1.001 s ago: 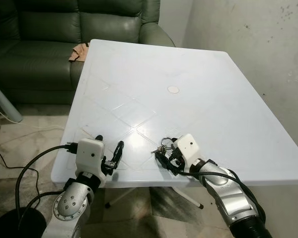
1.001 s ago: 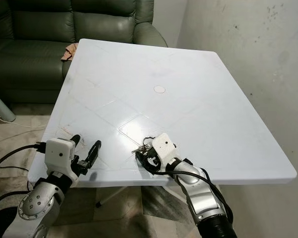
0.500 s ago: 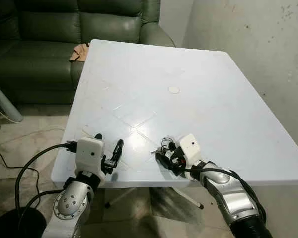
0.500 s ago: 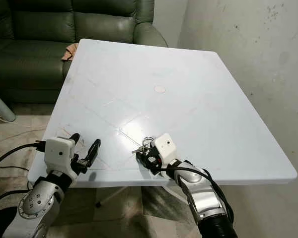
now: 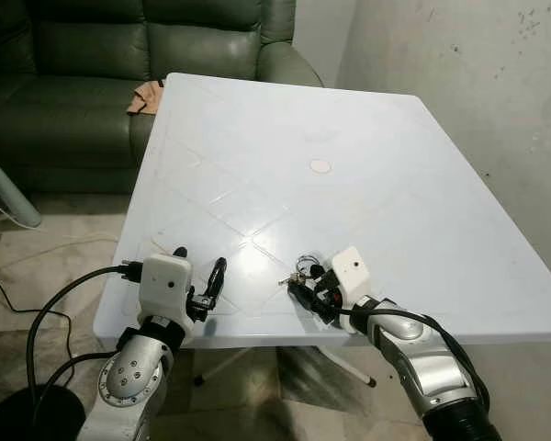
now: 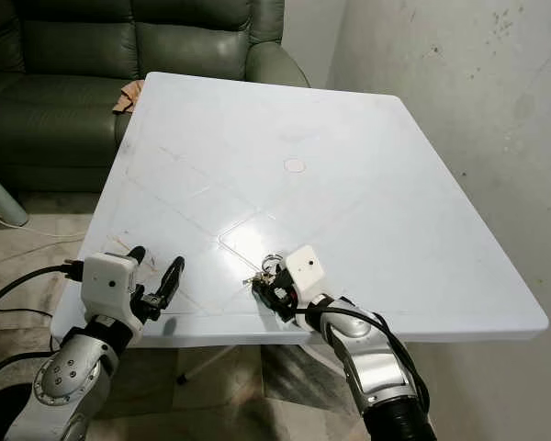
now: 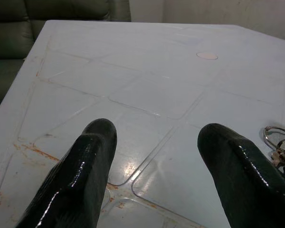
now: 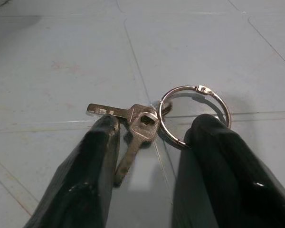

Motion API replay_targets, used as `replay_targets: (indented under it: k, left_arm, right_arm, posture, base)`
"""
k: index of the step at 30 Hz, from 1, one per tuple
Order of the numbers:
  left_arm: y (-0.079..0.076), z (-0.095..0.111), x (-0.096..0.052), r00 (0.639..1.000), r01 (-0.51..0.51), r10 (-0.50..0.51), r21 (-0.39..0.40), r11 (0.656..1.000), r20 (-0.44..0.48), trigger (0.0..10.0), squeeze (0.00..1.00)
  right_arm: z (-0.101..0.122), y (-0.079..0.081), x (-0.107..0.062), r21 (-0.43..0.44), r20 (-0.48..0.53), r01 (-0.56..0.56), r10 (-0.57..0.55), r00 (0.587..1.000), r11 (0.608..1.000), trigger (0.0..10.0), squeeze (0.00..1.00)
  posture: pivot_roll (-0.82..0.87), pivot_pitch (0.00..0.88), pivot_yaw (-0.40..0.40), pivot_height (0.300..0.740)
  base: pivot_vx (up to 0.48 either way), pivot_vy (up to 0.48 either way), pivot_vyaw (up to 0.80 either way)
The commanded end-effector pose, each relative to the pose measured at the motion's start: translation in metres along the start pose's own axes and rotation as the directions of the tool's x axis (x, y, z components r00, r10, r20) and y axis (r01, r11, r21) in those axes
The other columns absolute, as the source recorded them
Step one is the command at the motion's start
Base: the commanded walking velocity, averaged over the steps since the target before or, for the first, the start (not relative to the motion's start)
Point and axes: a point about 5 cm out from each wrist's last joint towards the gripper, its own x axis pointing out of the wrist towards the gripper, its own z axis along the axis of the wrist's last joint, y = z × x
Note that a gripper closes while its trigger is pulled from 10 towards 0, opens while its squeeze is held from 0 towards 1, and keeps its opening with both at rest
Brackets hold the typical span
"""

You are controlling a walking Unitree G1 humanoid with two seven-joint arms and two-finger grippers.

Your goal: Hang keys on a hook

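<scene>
Sofa, dark green, stands beyond the white table that both grippers reach over at its near edge. Left gripper hovers over the near-left corner with fingers parted, holding nothing — well apart from the keys. Right gripper sits low on the tabletop, its fingers spread and unclenched; the keys and their ring lie flat just between and ahead of the fingertips.
</scene>
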Motion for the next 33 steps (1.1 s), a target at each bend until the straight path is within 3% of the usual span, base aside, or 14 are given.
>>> replay_targets:
  k: [1, 7, 8, 9, 10, 18, 19, 25, 26, 27, 33]
  left_arm:
    - [-0.001, 0.001, 0.001, 1.0, 0.004, -0.004, 0.004, 1.0, 0.0, 10.0, 0.0]
    - [-0.001, 0.001, 0.0, 1.0, -0.001, 0.001, 0.006, 1.0, 0.002, 10.0, 0.0]
    - [-0.001, 0.001, 0.001, 1.0, -0.001, 0.001, 0.006, 1.0, 0.003, 10.0, 0.0]
    - [-0.001, 0.001, 0.001, 1.0, -0.001, 0.001, 0.007, 1.0, 0.003, 10.0, 0.0]
    - [-0.001, 0.002, 0.001, 1.0, -0.001, 0.001, 0.005, 1.0, 0.004, 10.0, 0.0]
    - [-0.001, 0.002, 0.002, 1.0, -0.002, 0.002, 0.007, 1.0, 0.005, 10.0, 0.0]
    - [-0.001, 0.002, 0.002, 1.0, -0.003, 0.003, 0.008, 1.0, 0.005, 10.0, 0.0]
    - [0.0, 0.002, 0.002, 1.0, -0.005, 0.005, 0.008, 1.0, 0.005, 10.0, 0.0]
    - [0.0, 0.002, 0.002, 1.0, -0.006, 0.006, 0.008, 1.0, 0.005, 10.0, 0.0]
    - [0.0, 0.002, 0.002, 1.0, -0.007, 0.007, 0.007, 1.0, 0.005, 10.0, 0.0]
    - [0.0, 0.002, 0.002, 1.0, -0.011, 0.011, 0.009, 1.0, 0.004, 10.0, 0.0]
  right_arm:
    - [-0.007, -0.001, -0.003, 0.02, -0.037, 0.003, -0.003, 0.999, 1.0, 0.0, 0.0]
    - [-0.006, -0.002, -0.002, 0.023, -0.034, 0.01, -0.009, 0.999, 1.0, 0.0, 0.0]
    - [-0.006, -0.002, -0.002, 0.011, -0.041, 0.014, -0.013, 0.999, 1.0, 4.0, 0.0]
    - [-0.007, -0.003, -0.001, 0.004, -0.052, 0.018, -0.018, 0.999, 1.0, 9.3, 0.0]
    - [-0.008, -0.003, -0.001, 0.007, -0.062, 0.014, -0.013, 0.998, 1.0, 10.0, 0.0]
    - [-0.003, -0.006, -0.002, 0.037, -0.004, 0.008, -0.008, 1.0, 0.999, 10.0, 0.0]
    - [0.0, -0.008, -0.003, 0.048, 0.026, 0.002, -0.003, 1.0, 0.999, 10.0, 1.0]
    - [0.007, -0.011, -0.004, 0.057, 0.074, -0.004, -0.001, 0.997, 0.998, 10.0, 1.0]
    - [0.008, -0.011, -0.004, 0.056, 0.08, -0.002, -0.002, 0.997, 0.998, 10.0, 0.59]
    - [0.009, -0.011, -0.004, 0.046, 0.087, 0.001, -0.005, 0.996, 0.999, 10.0, 0.0]
    - [0.01, -0.008, -0.001, 0.065, 0.078, 0.015, -0.02, 0.997, 0.998, 10.0, 0.0]
  posture:
    - [-0.05, 0.085, -0.115, 0.74]
    - [-0.04, 0.078, -0.118, 0.74]
    - [-0.04, 0.077, -0.119, 0.74]
    - [-0.04, 0.076, -0.119, 0.74]
    - [-0.04, 0.075, -0.118, 0.74]
    - [-0.04, 0.073, -0.118, 0.74]
    - [-0.05, 0.073, -0.117, 0.74]
    - [-0.05, 0.077, -0.116, 0.74]
    - [-0.05, 0.077, -0.116, 0.74]
    - [-0.05, 0.079, -0.117, 0.74]
    - [-0.04, 0.082, -0.117, 0.74]
  base:
    - [0.0, 0.0, 0.0]
    - [0.0, 0.0, 0.0]
    - [0.0, 0.0, 0.0]
    - [0.0, 0.0, 0.0]
    - [0.0, 0.0, 0.0]
    - [0.0, 0.0, 0.0]
    - [0.0, 0.0, 0.0]
    - [0.0, 0.0, 0.0]
    - [0.0, 0.0, 0.0]
    - [0.0, 0.0, 0.0]
    - [0.0, 0.0, 0.0]
